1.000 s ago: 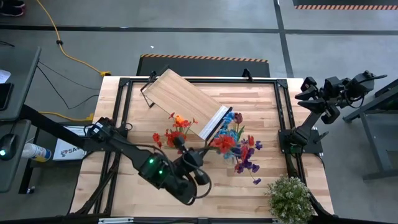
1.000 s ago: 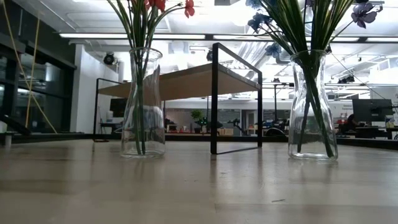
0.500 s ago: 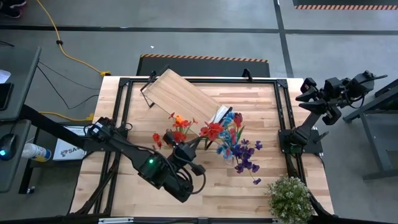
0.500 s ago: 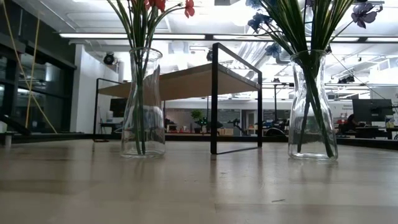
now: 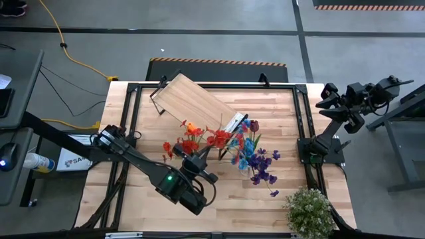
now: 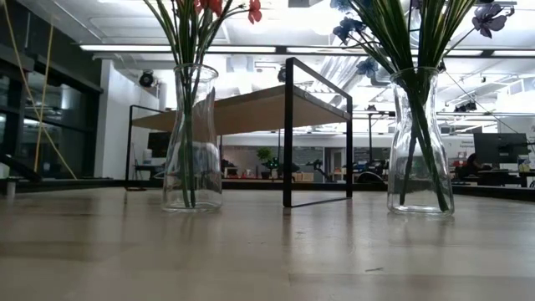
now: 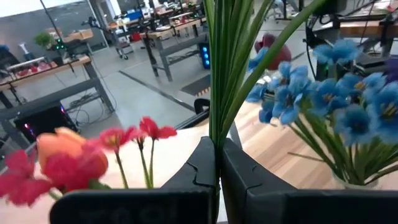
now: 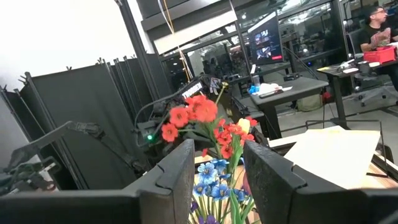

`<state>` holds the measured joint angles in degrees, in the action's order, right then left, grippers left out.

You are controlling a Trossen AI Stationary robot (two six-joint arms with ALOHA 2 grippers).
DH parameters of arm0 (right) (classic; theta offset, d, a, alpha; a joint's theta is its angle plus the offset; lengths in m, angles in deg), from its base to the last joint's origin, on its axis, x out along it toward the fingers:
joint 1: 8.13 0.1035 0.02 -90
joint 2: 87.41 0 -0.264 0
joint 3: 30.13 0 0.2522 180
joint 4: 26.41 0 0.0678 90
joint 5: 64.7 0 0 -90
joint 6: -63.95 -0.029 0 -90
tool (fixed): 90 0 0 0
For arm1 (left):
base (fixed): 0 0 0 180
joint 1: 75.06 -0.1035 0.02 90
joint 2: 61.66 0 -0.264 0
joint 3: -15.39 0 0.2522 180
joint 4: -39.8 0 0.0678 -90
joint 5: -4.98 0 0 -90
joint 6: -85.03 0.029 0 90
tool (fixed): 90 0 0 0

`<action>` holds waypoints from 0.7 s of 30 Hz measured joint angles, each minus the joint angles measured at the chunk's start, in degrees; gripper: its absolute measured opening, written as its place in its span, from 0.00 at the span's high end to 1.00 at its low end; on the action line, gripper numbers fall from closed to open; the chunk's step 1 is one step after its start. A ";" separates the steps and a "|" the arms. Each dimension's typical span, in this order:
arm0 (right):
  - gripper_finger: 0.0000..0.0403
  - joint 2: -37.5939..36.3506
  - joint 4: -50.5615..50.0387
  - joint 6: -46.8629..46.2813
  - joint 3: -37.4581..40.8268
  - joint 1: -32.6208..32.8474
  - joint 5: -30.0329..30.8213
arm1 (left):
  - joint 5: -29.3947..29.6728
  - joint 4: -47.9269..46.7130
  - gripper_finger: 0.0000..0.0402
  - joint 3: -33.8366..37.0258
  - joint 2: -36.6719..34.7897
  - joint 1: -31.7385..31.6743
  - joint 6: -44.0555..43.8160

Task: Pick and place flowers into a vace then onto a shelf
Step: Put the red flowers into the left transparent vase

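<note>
Left hand (image 7: 216,163) is pressed together on a bundle of green stems (image 7: 222,68). These held flowers (image 5: 221,138) have red heads and ride above the surface, between the two glass vases.

Just beside the hand on one side stands the vase with red and orange flowers (image 6: 192,138). On the other side is the vase with blue and purple flowers (image 6: 420,142). Beyond the hand lies the shelf (image 5: 194,105), its board bare so far.

Right hand (image 8: 216,180) is parked off the far right edge of the surface, well apart from everything. Its fingers are partly open and hold nothing.

Risks, as I judge them:
- The stems are pinched low and the heads sit high, so the bundle could swing or slip in the grip on a fast move.
- The vases stand close together, so a sweep of the arm could catch one and tip it.
- Stems fanning out could miss a narrow vase neck.
</note>
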<state>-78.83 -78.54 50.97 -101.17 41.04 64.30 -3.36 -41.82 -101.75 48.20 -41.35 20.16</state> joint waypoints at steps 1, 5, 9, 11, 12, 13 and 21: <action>0.68 0.00 0.00 0.00 0.00 -0.01 0.00 | 0.00 -0.02 0.91 0.67 0.00 0.00 -1.11; 0.68 0.00 0.04 -0.02 0.00 0.00 0.00 | 0.09 -0.11 0.91 3.13 0.01 0.04 -5.16; 0.68 0.00 0.04 -0.02 0.02 0.00 0.00 | 0.01 -0.02 0.91 4.15 0.02 0.04 -6.87; 0.68 0.00 0.04 -0.19 0.00 0.00 0.00 | -0.14 0.01 0.91 4.61 0.02 0.04 -7.60; 0.68 0.00 0.04 -0.51 0.00 0.00 0.00 | -0.15 -0.02 0.91 4.68 0.02 0.04 -7.79; 0.68 0.00 0.04 -0.72 0.00 0.00 0.00 | -0.14 0.00 0.91 4.68 0.02 0.06 -8.01; 0.68 0.00 0.07 -1.11 0.00 0.00 0.00 | -2.29 -0.11 0.91 4.68 0.02 0.09 -8.52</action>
<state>-78.83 -78.47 49.86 -101.17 41.04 64.30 -5.66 -41.93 -97.07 48.23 -41.26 11.64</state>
